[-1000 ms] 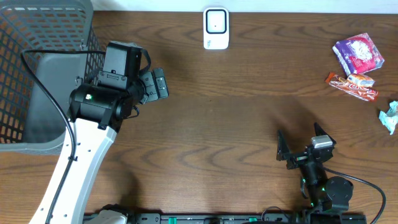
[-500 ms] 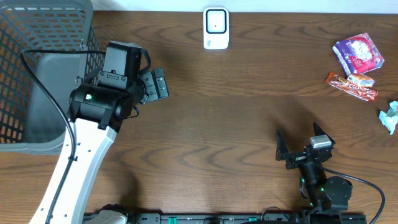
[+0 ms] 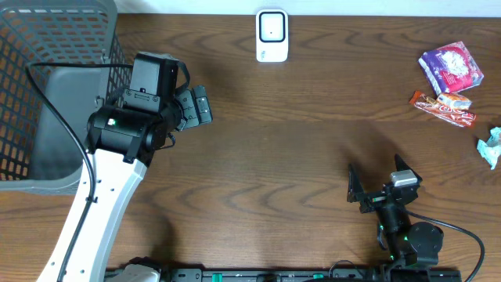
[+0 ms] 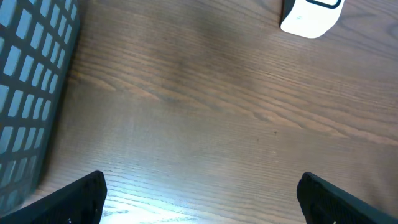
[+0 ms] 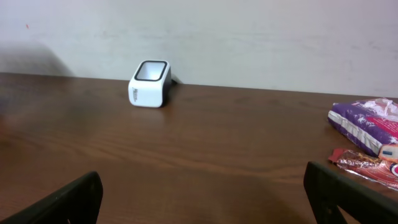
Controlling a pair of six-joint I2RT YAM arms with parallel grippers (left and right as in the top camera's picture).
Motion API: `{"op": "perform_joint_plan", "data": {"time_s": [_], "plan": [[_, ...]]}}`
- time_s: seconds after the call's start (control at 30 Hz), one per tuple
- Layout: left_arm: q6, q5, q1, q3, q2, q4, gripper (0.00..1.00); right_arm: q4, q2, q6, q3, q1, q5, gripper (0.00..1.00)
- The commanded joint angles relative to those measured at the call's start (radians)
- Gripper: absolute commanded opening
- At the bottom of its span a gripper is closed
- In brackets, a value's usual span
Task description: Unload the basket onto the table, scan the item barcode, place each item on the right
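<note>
The purple packet is seen lying near the far right corner of the counter, touched by neither arm. Just beside it, on the near side, a red and orange bar wrapper is laid flat. A crumpled pale wrapper is found at the right border of the overhead view, partly cut off.

The white scanner is set at the far edge of the counter, close to the pale wall, with its dark-rimmed window on top. It is well apart from the packets. A grey mesh basket is placed at the far left corner.

The left pincer is held just beside the basket's right wall, released, and only bare wood is seen between its fingertips. The right pincer is held low near the front edge, on the right half of the counter, likewise released and grasping nothing. It is pointed toward the far edge, so that the scanner and the purple packet are both caught in its wrist view.

A wide stretch of bare wood is left open between the two arms, and between the right pincer and the scanner.

A picture and some print are carried on the purple packet, but no word can be read at this size. No writing can be made out on the scanner or the bar wrapper.
</note>
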Motion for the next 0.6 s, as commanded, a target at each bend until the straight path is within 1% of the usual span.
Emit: {"op": "perform_joint_plan", "data": {"time_s": [0.0,0.17,0.27,0.4,0.57], "plan": [[0.013,-0.039,0.0,0.0,0.0,-0.01,0.98,-0.006,-0.007,-0.008,-0.002,0.007,0.013,0.99],[0.019,-0.084,0.0,0.0,0.006,-0.049,0.98,-0.006,-0.007,-0.007,-0.002,0.007,0.012,0.99],[0.018,-0.083,-0.002,-0.018,-0.009,-0.047,0.98,-0.006,-0.006,-0.007,-0.002,0.007,0.012,0.99],[0.01,-0.083,-0.001,-0.074,-0.088,0.005,0.98,-0.006,-0.006,-0.007,-0.002,0.007,0.013,0.99],[0.066,-0.084,0.0,-0.164,-0.192,0.042,0.98,-0.006,-0.006,-0.007,-0.002,0.007,0.013,0.99]]}}
